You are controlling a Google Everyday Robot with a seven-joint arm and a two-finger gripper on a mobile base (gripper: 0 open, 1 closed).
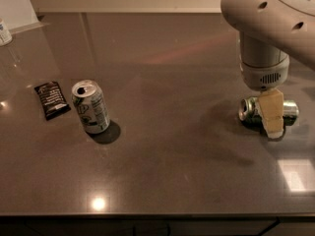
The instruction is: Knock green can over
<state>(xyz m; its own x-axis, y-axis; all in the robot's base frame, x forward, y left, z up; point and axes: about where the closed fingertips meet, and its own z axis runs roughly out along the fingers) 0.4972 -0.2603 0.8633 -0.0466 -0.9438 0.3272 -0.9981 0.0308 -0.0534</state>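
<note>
The dark green can (251,111) lies on its side on the dark tabletop (187,146) at the right, silver top pointing left. My gripper (272,123) hangs straight down from the pale arm (263,38) and stands in front of the can's middle, hiding part of it. It looks to be touching the can.
A paler silver-white can with green print (91,106) stands upright at the left, with a black packet (51,100) lying just left of it. A small container (3,32) stands at the far left edge. The table's front edge runs along the bottom.
</note>
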